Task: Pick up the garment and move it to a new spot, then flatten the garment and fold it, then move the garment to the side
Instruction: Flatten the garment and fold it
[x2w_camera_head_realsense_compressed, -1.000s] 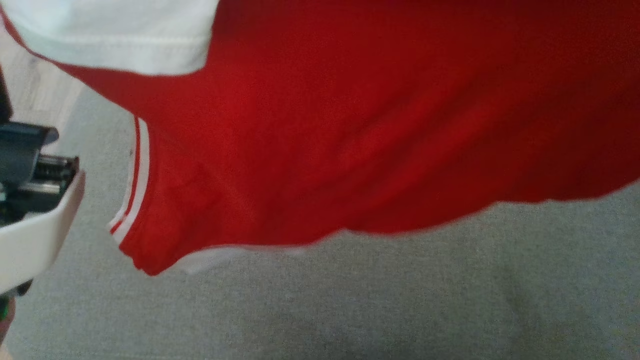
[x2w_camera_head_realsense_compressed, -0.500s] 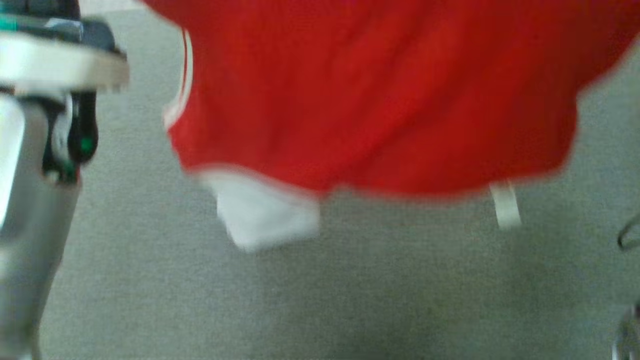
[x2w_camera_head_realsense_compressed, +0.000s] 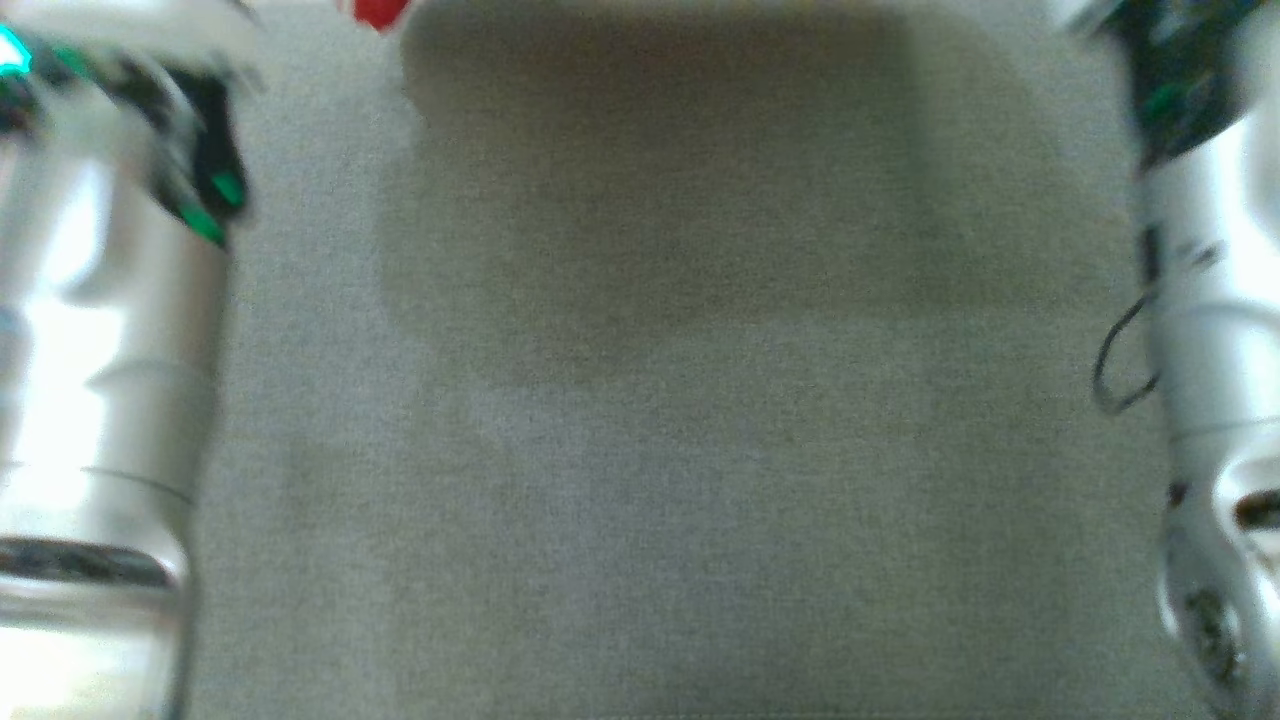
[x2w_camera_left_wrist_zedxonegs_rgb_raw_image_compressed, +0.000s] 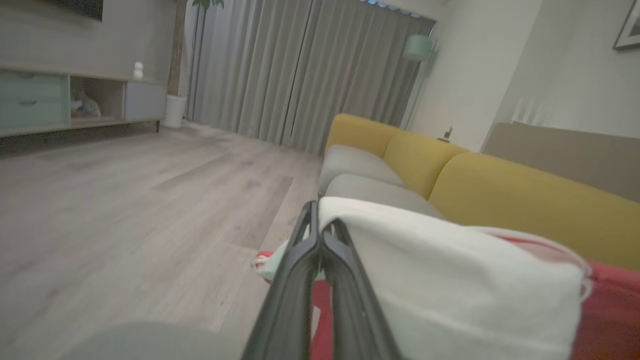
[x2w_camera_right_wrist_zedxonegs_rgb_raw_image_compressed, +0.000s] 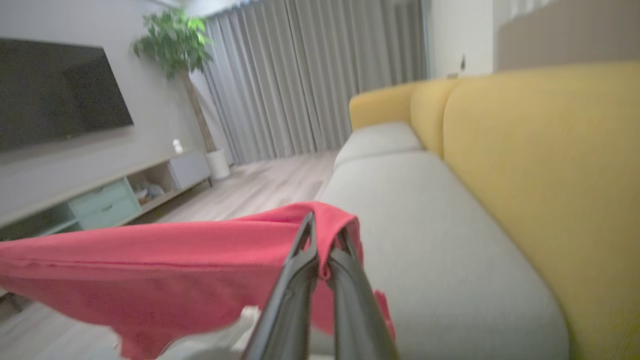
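Beyond the garment (x2w_camera_right_wrist_zedxonegs_rgb_raw_image_compressed: 175, 260), a cabinet compartment (x2w_camera_right_wrist_zedxonegs_rgb_raw_image_compressed: 150, 179) holds perhaps toys.

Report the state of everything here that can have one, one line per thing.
garment: held up, spread between both grippers
left gripper: shut on the garment, at its white part
right gripper: shut on the garment, at a red edge
curtains: drawn shut
television: screen dark
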